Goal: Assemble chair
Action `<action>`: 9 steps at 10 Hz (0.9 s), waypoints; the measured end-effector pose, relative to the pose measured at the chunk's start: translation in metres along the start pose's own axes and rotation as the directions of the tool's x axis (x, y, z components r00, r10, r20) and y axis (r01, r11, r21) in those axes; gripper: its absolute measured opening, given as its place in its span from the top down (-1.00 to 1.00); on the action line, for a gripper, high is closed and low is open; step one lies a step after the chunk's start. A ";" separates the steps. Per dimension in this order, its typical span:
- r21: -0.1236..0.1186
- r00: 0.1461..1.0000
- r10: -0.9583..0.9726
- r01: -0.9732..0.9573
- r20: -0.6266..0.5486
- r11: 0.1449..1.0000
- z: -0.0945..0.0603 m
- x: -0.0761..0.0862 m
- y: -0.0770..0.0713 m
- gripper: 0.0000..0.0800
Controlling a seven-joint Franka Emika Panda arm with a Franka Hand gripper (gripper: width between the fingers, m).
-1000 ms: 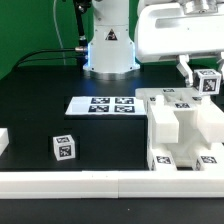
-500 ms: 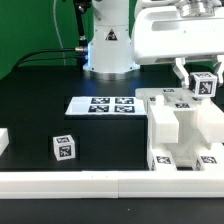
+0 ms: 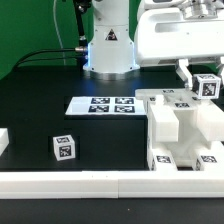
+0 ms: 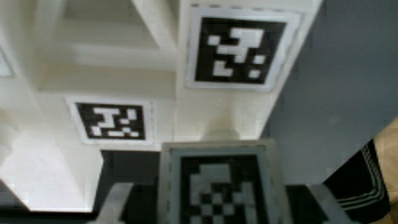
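Because the claw [image 3: 201, 80] pinches the square block [image 3: 208, 86] only by two of its sides, over the rear of the half-built chair [image 3: 185, 130], a slight tilt or sideways offset on the way down could, in my judgement, make the block catch on a wall instead of seating. A hard push might then shove the whole chair along the tabletop [image 3: 40, 100] or twist the block in the grip. The wrist view shows the block close over white tagged parts, but I cannot tell whether it is lined up.

The chair stands at the tabletop's front corner on the exterior view's right, just behind the border rail [image 3: 90, 181]. It is a stepped cluster of white slabs and blocks bearing black-and-white tags. A loose block [image 3: 63, 148] lies well apart near the front edge, and the marker board [image 3: 100, 104] lies mid-tabletop.
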State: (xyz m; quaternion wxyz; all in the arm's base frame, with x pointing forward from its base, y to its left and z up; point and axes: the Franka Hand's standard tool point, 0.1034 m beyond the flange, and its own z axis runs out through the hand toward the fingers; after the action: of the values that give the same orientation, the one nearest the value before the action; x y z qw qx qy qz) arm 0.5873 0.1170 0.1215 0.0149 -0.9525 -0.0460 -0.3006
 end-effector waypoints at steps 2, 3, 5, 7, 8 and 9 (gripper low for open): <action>0.000 1.000 -0.003 0.003 0.004 1.000 0.002 -0.003 -0.001 0.30; -0.002 1.000 -0.004 0.004 0.007 1.000 0.004 -0.005 0.000 0.30; -0.006 1.000 -0.005 0.005 -0.007 1.000 0.006 -0.004 0.001 0.30; -0.006 1.000 -0.005 0.005 -0.007 1.000 0.006 -0.004 0.001 0.30; -0.006 1.000 -0.005 0.005 -0.006 1.000 0.006 -0.004 0.001 0.30; -0.006 1.000 -0.005 0.004 -0.005 1.000 0.007 -0.004 0.001 0.28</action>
State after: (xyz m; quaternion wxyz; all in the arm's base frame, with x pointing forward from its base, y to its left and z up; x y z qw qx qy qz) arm 0.5876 0.1161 0.1137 0.0115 -0.9518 -0.0473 -0.3029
